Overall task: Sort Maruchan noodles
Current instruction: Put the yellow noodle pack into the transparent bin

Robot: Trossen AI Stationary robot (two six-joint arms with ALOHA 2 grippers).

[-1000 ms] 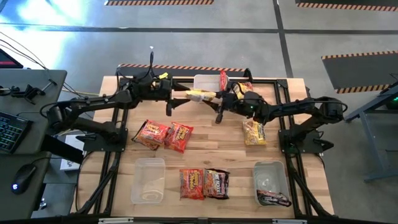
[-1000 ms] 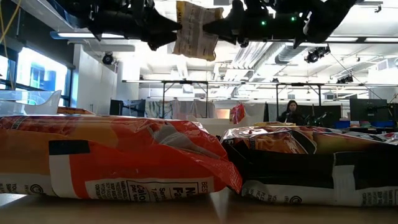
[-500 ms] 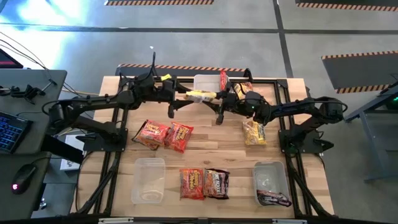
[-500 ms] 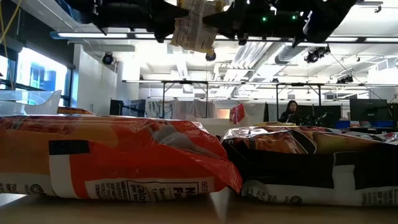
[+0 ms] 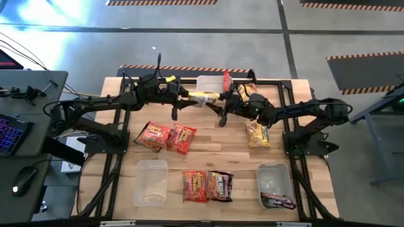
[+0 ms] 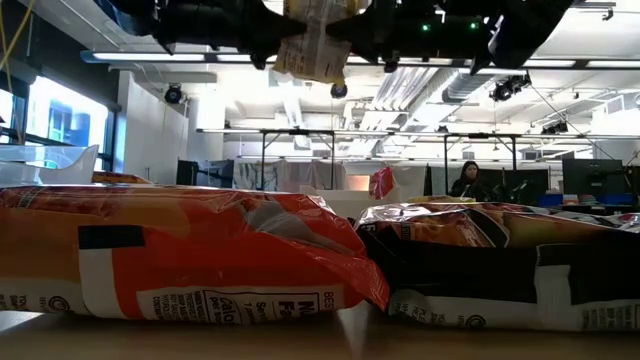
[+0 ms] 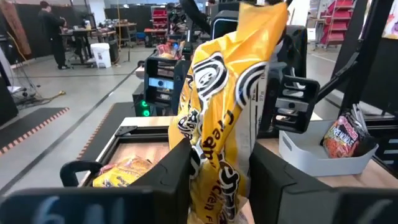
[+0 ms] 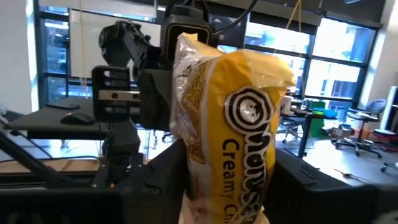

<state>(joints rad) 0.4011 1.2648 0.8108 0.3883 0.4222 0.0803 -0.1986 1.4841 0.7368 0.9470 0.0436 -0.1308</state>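
At the top centre of the high view, we are gripping one yellow packet (image 5: pixel 203 96) between left gripper (image 5: pixel 187 96) and right gripper (image 5: pixel 222 98), most packets lying unsorted outside the tubs (image 5: pixel 150 183).

You can't read the yellow packet (image 7: pixel 227 118) whole: its lower end is hidden between the left tool's fingers (image 7: pixel 174 180), and its name is cut short. Beside it, the person (image 6: pixel 468 180) behind the table is too small to make out.
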